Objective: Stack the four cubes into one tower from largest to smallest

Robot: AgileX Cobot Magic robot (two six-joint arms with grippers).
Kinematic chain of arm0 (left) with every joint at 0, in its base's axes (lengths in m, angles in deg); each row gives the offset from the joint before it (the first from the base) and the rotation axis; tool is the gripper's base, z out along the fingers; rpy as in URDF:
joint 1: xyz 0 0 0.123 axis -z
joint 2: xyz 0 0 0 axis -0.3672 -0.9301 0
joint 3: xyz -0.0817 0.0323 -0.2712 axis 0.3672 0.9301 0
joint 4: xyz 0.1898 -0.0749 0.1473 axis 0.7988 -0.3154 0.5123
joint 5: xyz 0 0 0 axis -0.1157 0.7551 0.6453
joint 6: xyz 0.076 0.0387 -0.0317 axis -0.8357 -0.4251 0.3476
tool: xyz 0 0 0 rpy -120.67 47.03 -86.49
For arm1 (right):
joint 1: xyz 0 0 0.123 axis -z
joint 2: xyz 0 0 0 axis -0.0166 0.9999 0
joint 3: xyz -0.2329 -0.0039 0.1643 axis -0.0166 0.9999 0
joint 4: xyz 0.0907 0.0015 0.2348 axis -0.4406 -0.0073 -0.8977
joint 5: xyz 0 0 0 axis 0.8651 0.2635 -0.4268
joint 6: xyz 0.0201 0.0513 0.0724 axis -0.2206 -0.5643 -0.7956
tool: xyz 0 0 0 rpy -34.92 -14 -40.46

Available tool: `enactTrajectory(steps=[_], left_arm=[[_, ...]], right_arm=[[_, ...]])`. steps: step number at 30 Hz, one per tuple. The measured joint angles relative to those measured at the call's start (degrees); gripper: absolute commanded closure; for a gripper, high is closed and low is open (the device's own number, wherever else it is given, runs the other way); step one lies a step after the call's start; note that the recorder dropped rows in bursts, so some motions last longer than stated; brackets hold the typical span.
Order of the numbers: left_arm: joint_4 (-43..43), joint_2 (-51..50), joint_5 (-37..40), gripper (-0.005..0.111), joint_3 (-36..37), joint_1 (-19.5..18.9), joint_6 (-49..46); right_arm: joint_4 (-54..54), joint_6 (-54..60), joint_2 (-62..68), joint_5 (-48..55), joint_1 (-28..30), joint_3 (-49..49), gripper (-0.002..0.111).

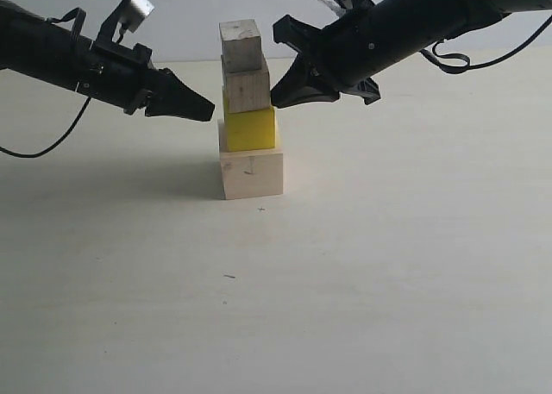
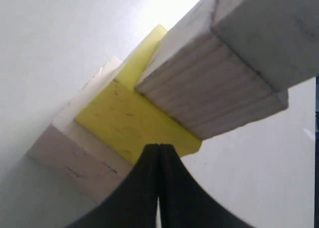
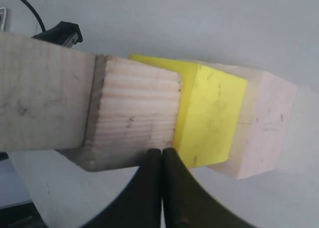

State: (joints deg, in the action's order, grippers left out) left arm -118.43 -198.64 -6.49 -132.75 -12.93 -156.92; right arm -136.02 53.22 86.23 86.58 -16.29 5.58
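Exterior view: the tower (image 1: 248, 109) stands on the pale table (image 1: 388, 282), a little toward 12 o'clock from the middle of the frame. All four cubes are in one column. The large wood cube (image 1: 251, 175) sits on the table, the yellow cube (image 1: 251, 128) on it, the medium wood cube (image 1: 247, 89) next, and the small wood cube (image 1: 240, 45) on top. The small cube sits shifted toward 9 o'clock on the medium one, so a strip of the medium cube's top shows at its 3 o'clock side.

The left gripper (image 1: 207, 114) reaches in from 9 o'clock with its tip just beside the upper left edge of the yellow cube. Its fingers are clenched together and carry nothing. The right gripper (image 1: 277, 98) comes in from 2 o'clock, its tip at the 3 o'clock face of the medium wood cube. Whether it touches that face cannot be told. Its fingers are also pressed together on nothing.

The left wrist view shows the black fingers (image 2: 149, 188) meeting in a single seam, with the yellow cube (image 2: 134, 123) directly beyond them. The right wrist view shows the same closed seam between its fingers (image 3: 174, 188), pointing at the joint between the medium wood cube (image 3: 134, 118) and the yellow cube (image 3: 212, 113).
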Motion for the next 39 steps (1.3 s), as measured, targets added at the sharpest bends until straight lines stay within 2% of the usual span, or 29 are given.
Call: enactTrajectory(steps=[16, 18, 23, 27, 34, 39], left_arm=[[0.00, 0.00, 0.00, 0.107, 0.00, 0.00, 0.00], [0.00, 0.58, -0.10, 0.107, 0.04, -0.91, 0.00], [-0.53, 6.03, -2.25, 0.107, 0.14, -6.92, 1.26], [-2.88, 7.58, -4.53, 0.107, 2.71, -7.50, 1.48], [-4.58, 7.71, -8.84, 0.107, 11.18, -6.54, -1.58], [-7.31, 7.71, -9.34, 0.107, 13.74, -6.42, -4.20]], right_arm=[[0.93, 0.76, -0.12, -0.44, 0.00, 0.00, 0.108], [3.49, 0.62, -1.28, -1.99, 0.37, 0.00, 0.108], [17.89, -5.93, -6.43, -9.67, 2.52, 0.00, 0.108], [19.83, -8.08, -7.45, -9.54, 2.52, 0.00, 0.108], [19.16, -11.08, -6.87, -12.94, 2.52, 8.28, 0.108], [5.96, -3.33, -3.37, -12.88, 2.52, 14.14, 0.108]])
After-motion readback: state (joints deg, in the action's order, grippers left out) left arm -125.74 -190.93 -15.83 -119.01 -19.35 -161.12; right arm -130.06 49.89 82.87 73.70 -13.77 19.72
